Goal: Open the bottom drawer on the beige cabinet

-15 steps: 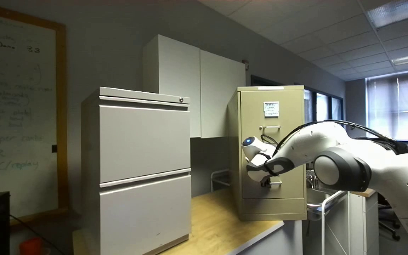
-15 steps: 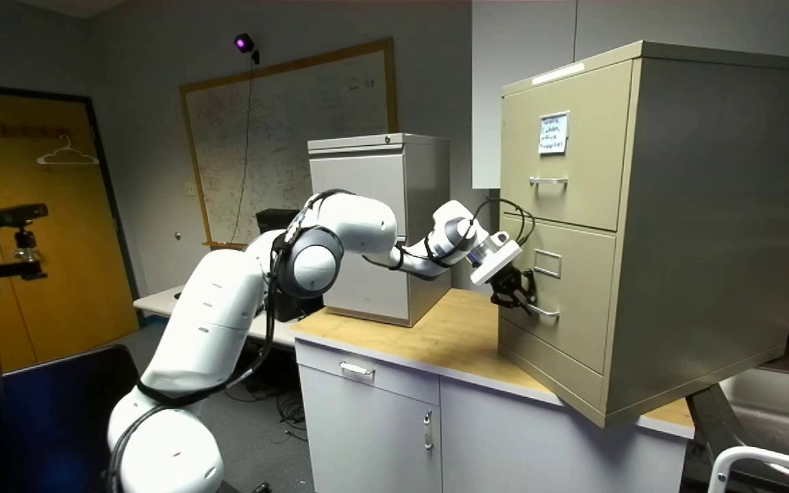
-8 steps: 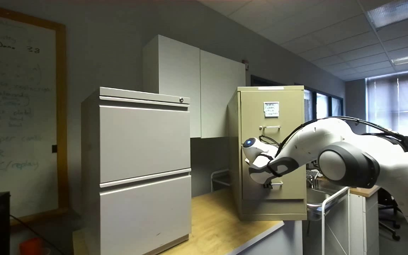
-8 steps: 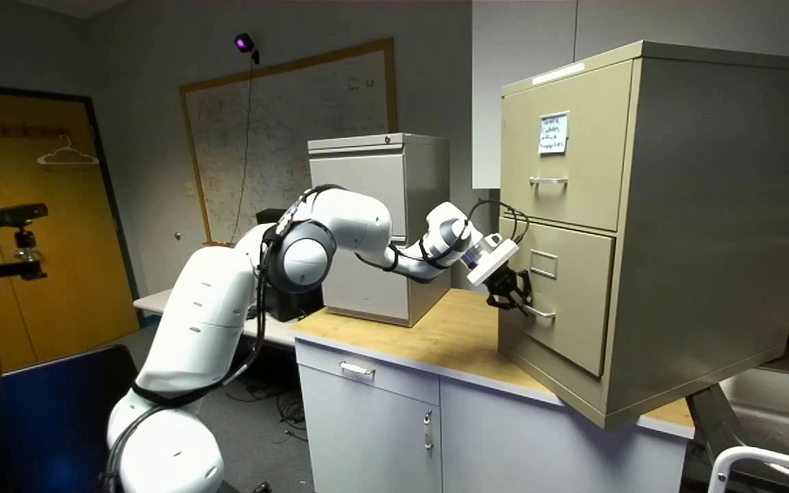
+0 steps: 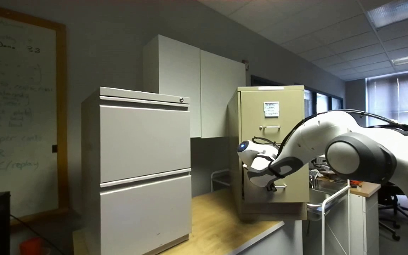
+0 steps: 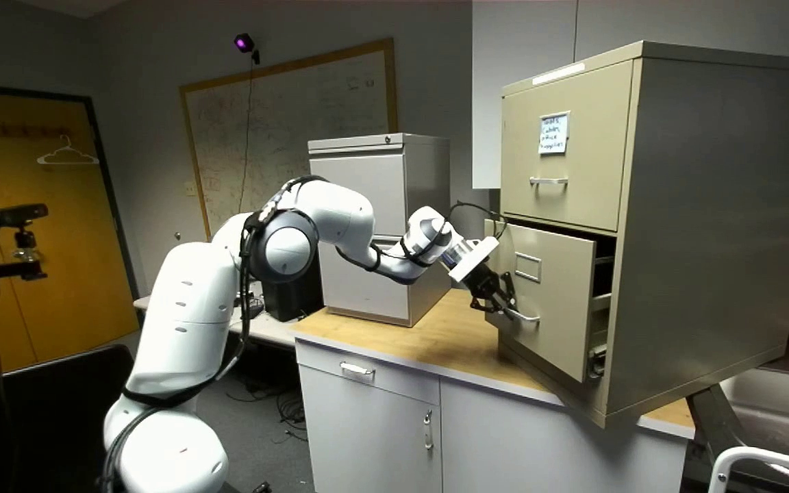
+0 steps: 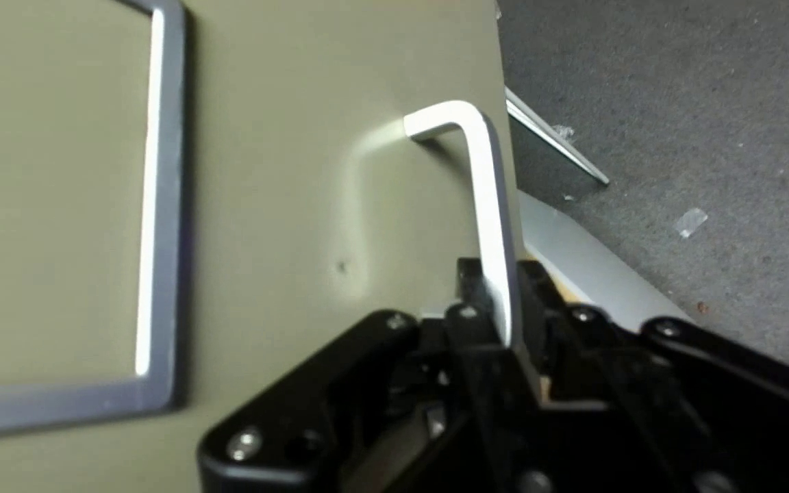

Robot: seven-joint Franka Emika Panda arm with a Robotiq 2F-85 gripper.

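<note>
The beige cabinet (image 5: 273, 97) shows in both exterior views, its dark side (image 6: 716, 226) towards an exterior camera. The bottom drawer (image 6: 562, 274) is partly pulled out, with a dark gap and slide rails showing at its side. Its front also shows in an exterior view (image 5: 296, 194) and fills the left of the wrist view (image 7: 278, 205). Its silver handle (image 7: 487, 185) runs between my gripper's fingers (image 7: 501, 301), which are closed around one end of it. In an exterior view the gripper (image 6: 507, 309) tilts down onto the handle. The upper drawer (image 6: 572, 198) is shut.
A pale grey two-drawer cabinet (image 5: 143, 141) stands on the wooden counter (image 6: 429, 332) beside the beige one. White wall cupboards (image 5: 179, 85) hang behind. A metal sink (image 6: 778, 404) and a white rail (image 6: 771, 455) are near the beige cabinet's far side.
The bottom drawer has gone from shut to partly open. My gripper has moved away from the cabinet with the handle in it, and the arm has drawn back.
</note>
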